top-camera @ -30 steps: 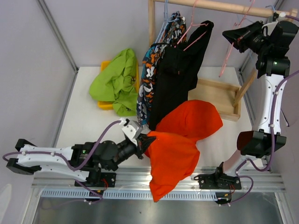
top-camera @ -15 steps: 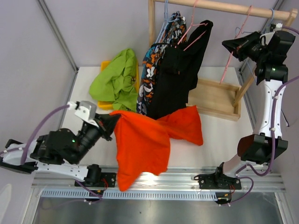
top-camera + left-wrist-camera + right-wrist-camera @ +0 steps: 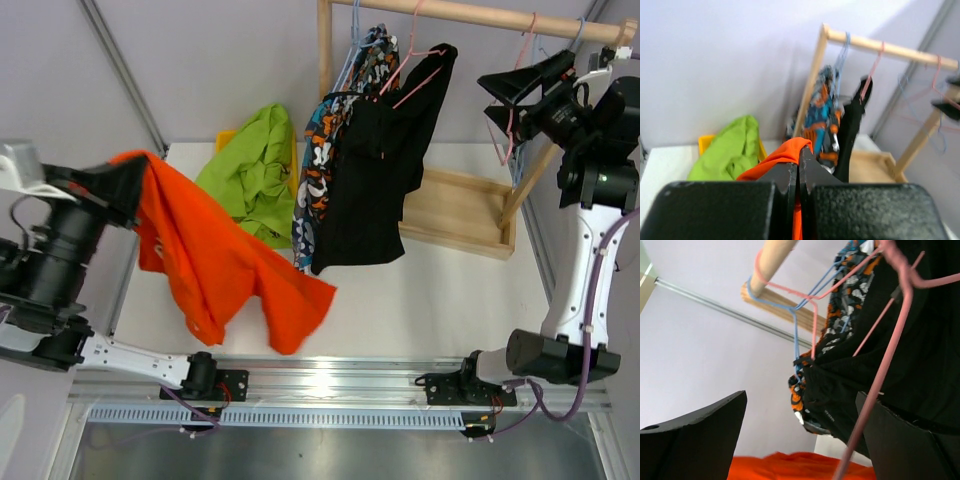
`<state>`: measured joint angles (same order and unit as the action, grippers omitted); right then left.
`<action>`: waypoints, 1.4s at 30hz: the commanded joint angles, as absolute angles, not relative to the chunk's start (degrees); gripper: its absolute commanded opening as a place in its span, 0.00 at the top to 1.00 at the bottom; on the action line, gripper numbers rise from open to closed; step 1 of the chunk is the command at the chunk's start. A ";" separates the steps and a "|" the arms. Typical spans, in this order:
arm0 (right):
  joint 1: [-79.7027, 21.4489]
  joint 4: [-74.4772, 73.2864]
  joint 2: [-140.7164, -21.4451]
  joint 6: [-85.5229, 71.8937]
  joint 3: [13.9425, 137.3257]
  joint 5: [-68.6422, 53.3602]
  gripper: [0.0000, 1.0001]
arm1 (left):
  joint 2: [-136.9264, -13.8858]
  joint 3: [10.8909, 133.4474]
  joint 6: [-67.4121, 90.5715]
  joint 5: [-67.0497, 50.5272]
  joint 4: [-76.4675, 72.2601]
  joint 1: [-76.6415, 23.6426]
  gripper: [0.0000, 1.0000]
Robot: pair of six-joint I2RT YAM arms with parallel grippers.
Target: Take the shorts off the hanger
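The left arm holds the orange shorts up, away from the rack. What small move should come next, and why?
Probably swing the left tool toward the green shorts heaped at the back, then open it: it is shut on the orange shorts, which are off any hanger, their lower end hanging above the table.

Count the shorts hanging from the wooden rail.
2 clearly: the black shorts, and the patterned shorts just left of them in the top view. Another patterned pair may be bunched up behind these, hidden.
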<state>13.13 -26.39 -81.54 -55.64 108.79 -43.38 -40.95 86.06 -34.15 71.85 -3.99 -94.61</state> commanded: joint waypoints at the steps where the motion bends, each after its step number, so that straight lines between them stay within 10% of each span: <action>1: 13.36 -27.16 -75.86 -53.00 106.79 -44.21 0.01 | -47.62 92.36 -60.15 67.52 -25.20 -94.83 1.00; 12: 13.36 -32.51 -70.23 -46.85 104.42 -44.21 0.01 | -66.52 115.47 -78.84 63.01 -32.18 -88.97 1.00; 20: 13.36 -33.49 -67.94 -44.03 100.38 -44.47 0.01 | -79.08 136.22 -43.62 53.81 10.91 -54.00 1.00; 28: 11.43 -32.25 -66.44 -42.11 93.43 -44.48 0.00 | -97.61 144.21 -23.23 37.74 21.52 -22.53 0.98; 38: 6.33 -34.81 -68.29 -37.27 93.08 -40.00 0.01 | -117.31 145.12 -4.05 15.76 16.62 -8.44 0.99; 40: 5.89 -34.37 -68.29 -37.35 92.29 -39.46 0.01 | -120.13 144.41 -3.52 10.30 15.82 -9.05 0.92; 42: 4.84 -33.05 -68.38 -37.62 91.15 -38.76 0.00 | -123.90 143.35 -2.12 7.75 15.99 -9.32 0.60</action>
